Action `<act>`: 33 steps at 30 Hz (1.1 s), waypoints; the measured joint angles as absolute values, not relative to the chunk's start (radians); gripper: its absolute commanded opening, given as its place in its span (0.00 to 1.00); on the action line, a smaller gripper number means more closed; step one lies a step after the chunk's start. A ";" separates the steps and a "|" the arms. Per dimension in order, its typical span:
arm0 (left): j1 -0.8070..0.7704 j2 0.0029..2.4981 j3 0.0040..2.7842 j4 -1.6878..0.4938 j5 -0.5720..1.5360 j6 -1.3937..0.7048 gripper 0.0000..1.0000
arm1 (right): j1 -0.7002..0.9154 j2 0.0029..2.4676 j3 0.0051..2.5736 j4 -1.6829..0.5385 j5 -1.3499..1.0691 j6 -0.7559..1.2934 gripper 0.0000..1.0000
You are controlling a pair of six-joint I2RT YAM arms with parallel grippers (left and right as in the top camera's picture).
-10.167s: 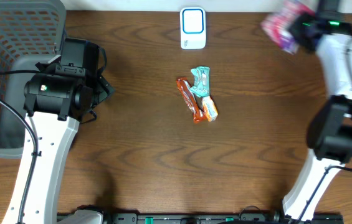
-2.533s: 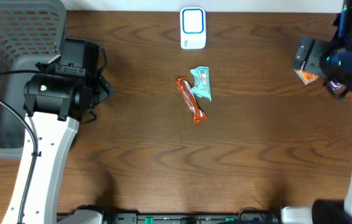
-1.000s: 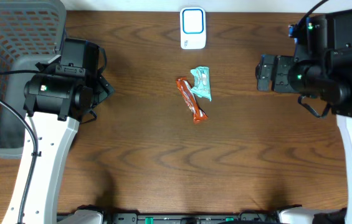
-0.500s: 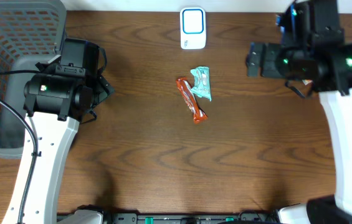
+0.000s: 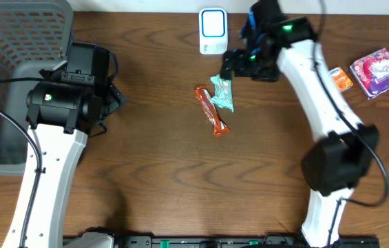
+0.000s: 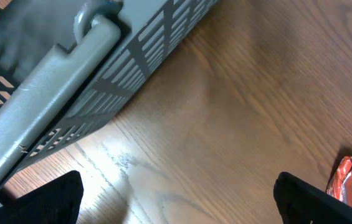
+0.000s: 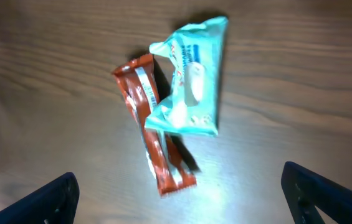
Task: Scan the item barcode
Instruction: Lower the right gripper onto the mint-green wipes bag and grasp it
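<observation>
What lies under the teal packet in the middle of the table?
A corner of the teal packet covers the middle of the red bar. Anything else beneath the packet is hidden.

Bench [image 5: 146, 172]: dark brown, wavy wood grain. Basket [image 5: 15, 41]: grey plastic, lattice mesh walls. Scanner [image 5: 213, 31]: white, blue rounded-rectangle outline on top. Pouch [image 5: 224, 96]: mint teal, white flap in the middle, faint dark print. Bar wrapper [image 5: 215, 120]: red-orange, white band near one end. Small packet [image 5: 341, 79]: orange with white. Square packet [image 5: 376, 71]: pink-magenta, red centre, white ring. Left arm [image 5: 46, 179] and right arm [image 5: 318, 89]: white links, black joint housings, green light on each.
</observation>
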State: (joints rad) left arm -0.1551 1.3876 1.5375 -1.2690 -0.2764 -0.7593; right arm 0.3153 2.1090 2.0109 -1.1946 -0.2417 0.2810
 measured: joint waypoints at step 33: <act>-0.155 1.388 1.538 -1.269 -0.276 -0.759 0.98 | 0.375 2.266 1.940 -0.956 0.001 0.318 0.76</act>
State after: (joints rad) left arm -0.1551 1.3876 1.5375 -1.2690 -0.2760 -0.7593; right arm 0.3748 2.2658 1.9400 -0.9562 0.0006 0.3176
